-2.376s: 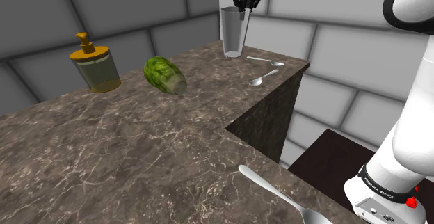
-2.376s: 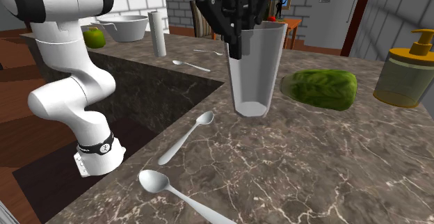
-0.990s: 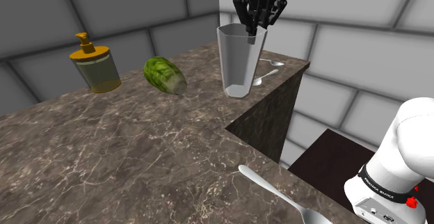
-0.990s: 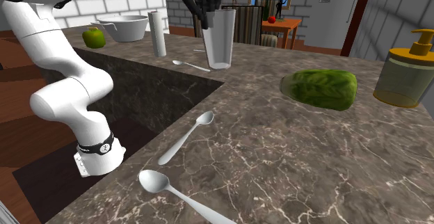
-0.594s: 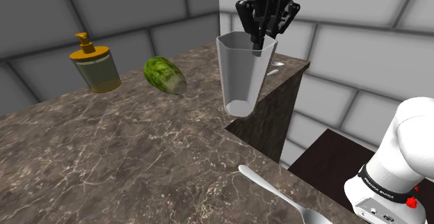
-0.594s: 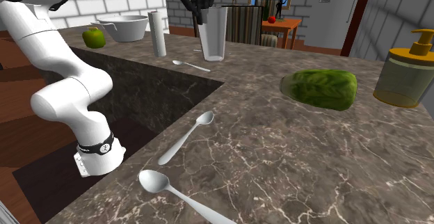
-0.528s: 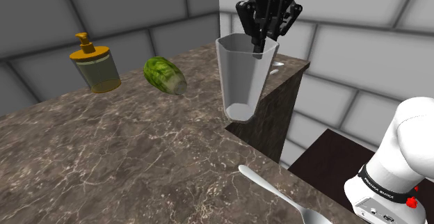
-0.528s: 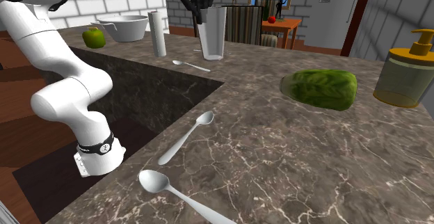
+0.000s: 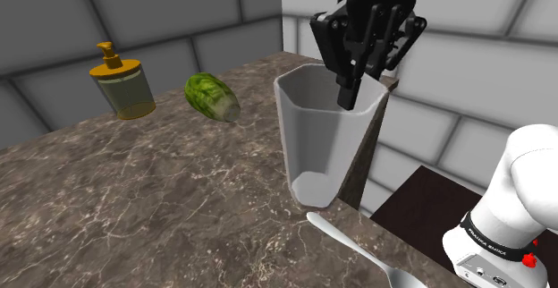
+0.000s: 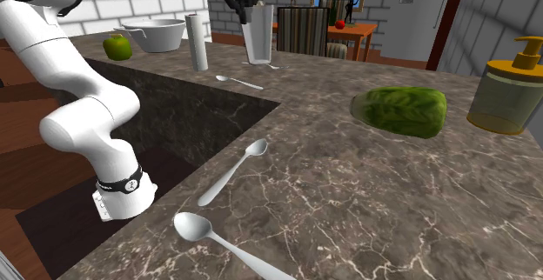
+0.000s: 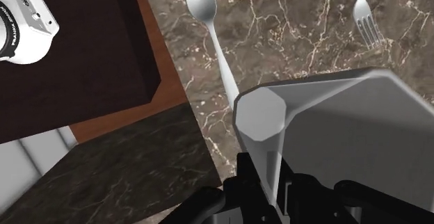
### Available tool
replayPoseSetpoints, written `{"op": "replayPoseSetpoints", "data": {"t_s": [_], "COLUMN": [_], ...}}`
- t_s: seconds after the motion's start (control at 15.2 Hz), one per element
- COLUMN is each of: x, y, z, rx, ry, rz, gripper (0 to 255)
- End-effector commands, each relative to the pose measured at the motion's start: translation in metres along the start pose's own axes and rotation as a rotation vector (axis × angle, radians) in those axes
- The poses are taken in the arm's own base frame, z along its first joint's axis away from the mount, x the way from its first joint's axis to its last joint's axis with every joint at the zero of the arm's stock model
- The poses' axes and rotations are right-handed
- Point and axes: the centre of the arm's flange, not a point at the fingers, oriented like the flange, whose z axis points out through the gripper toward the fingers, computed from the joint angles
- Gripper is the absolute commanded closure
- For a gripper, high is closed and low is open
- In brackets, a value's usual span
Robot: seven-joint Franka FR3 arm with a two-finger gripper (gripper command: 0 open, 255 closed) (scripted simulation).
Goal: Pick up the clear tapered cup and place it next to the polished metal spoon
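One finger inside the cup (image 9: 317, 143), one outside — the gripper (image 9: 350, 91) pinches its rim; carrying step, likely. Next: lower it beside the spoon (image 9: 354, 244).

My arm (image 10: 87, 122) is glossy white, built of fat rounded links with dark joints between them. I see a black band (image 10: 127, 183) with small white lettering around its lowest link, and a little red knob (image 9: 528, 260) at the foot. The gripper (image 9: 350, 89) is black all over, blocky and ridged.
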Motion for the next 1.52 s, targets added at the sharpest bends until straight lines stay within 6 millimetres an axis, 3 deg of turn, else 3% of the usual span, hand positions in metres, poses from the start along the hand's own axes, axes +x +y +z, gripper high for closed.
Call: {"op": "replayPoseSetpoints", "data": {"t_s": [0.0, 0.99, 1.06, 1.45], "x": [-0.023, -0.199, -0.219, -0.219], "y": [-0.013, -0.105, -0.116, -0.112], "z": [0.001, 0.012, 0.014, 0.045], "rx": [0.001, 0.001, 0.001, 0.001], "ry": [0.0, 0.0, 0.0, 0.0], "rz": [0.002, 0.002, 0.002, 0.002], "gripper": [255, 255, 255, 255]}}
